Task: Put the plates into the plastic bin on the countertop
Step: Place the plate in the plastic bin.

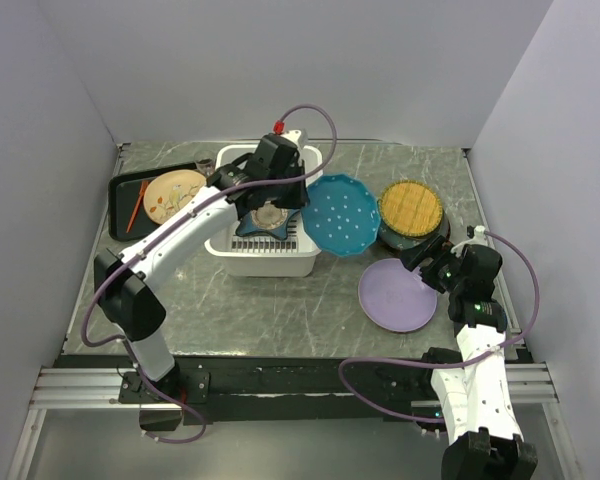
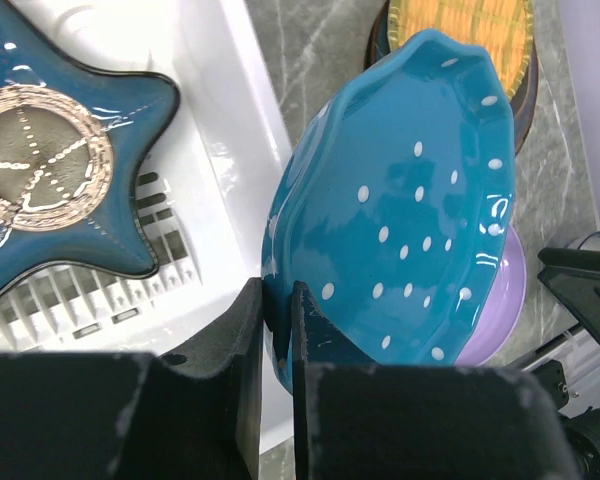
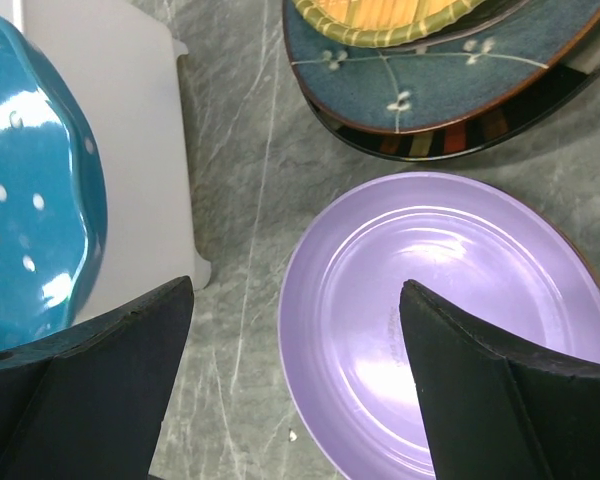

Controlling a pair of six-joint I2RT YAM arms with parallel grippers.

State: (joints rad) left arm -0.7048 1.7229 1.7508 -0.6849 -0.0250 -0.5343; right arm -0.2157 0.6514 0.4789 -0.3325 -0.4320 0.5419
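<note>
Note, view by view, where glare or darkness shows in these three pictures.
Top external: even light, sharp, the plastic bin bright white. Left wrist: glare streaks on the teal dotted plate; left gripper dark. Right wrist: broad sheen on the lavender plate; right gripper nearly black.

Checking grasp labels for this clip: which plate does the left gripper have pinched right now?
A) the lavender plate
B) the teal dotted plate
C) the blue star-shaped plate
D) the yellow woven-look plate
B: the left gripper is shut on the rim of the teal dotted plate; the blue star-shaped plate lies in the plastic bin, and the lavender plate sits under the open right gripper.
</note>
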